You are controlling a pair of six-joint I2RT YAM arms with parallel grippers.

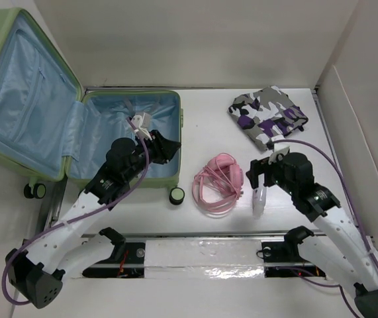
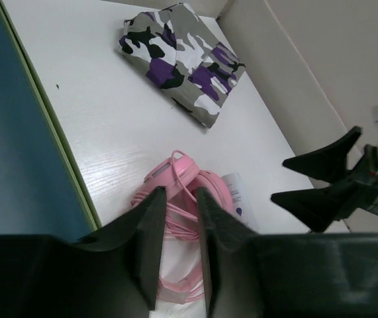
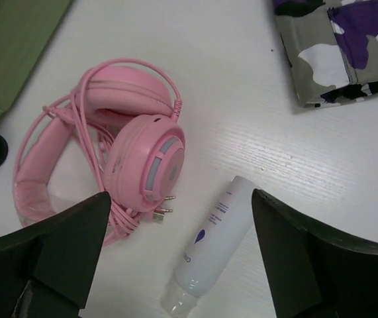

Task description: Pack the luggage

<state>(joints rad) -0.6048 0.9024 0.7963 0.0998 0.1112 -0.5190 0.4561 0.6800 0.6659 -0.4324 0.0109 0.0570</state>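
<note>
Edges, room: white walls close the white table (image 1: 208,126) at the back and on the right. The widest bare stretch we see lies between the open luggage and a folded grey, white, black and purple camouflage cloth (image 1: 268,116) (image 3: 341,46) (image 2: 182,63) near the far right corner.

Right gripper's fingers are spread wide with nothing in them. They hover over a white plastic squeeze tube (image 1: 260,202) (image 3: 215,238) that lies flat, framed between them in the wrist view.

Pink wired headphones (image 1: 218,182) (image 3: 136,152) (image 2: 182,172), cable looped over them, lie between the two grippers' fingers, close beside the tube.

Left gripper (image 1: 174,147) (image 2: 181,199): fingers leave a narrow gap with nothing in it. They sit at the right rim of the lower shell and point toward the headphones.

The light-green ribbed hard-shell luggage (image 1: 102,116) lies open on the left, behind the left fingers. Blue lining faces up; the lid (image 1: 23,86) tilts up at far left. Its long axis runs near to far, with the black-and-green wheels (image 1: 177,196) at the near end, toward the arm bases.
</note>
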